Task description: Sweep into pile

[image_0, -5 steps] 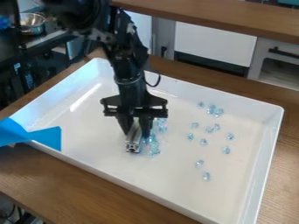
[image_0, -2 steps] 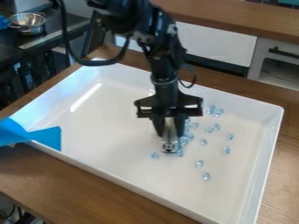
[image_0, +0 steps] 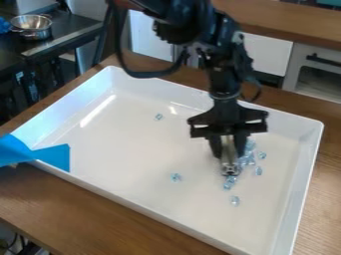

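Where the view runs out at upper left, a metal pot [image_0: 31, 27] sits on a dark counter [image_0: 60, 41]. Nearer, at the left edge, blue tape [image_0: 53, 155] lies across the near left rim of a white tray [image_0: 120, 149], which rests on a brown wooden table [image_0: 86, 209]. Moving right: a black cable [image_0: 136, 74] loops down beside the arm, over the tray's far side. One clear bluish bead [image_0: 159, 117] lies alone toward the back of the tray floor; another stray [image_0: 176, 177] sits nearer the front, well apart from the rest. Next comes the gripper [image_0: 229, 152], hanging down over the right half of the tray from an arm that enters at the top. Its fingers are clamped on a metal bar [image_0: 229, 162], one to each side, the bar's square end pointing down and toward the camera. Main group of beads [image_0: 250, 157]: a loose bunch just right of the bar, a few more by its lower end. Close by to the right, two singles, one behind the other; another bead [image_0: 235, 200] is forward of the bunch. Farther right, behind the table, a pale cabinet [image_0: 297, 62] with a dark handle.
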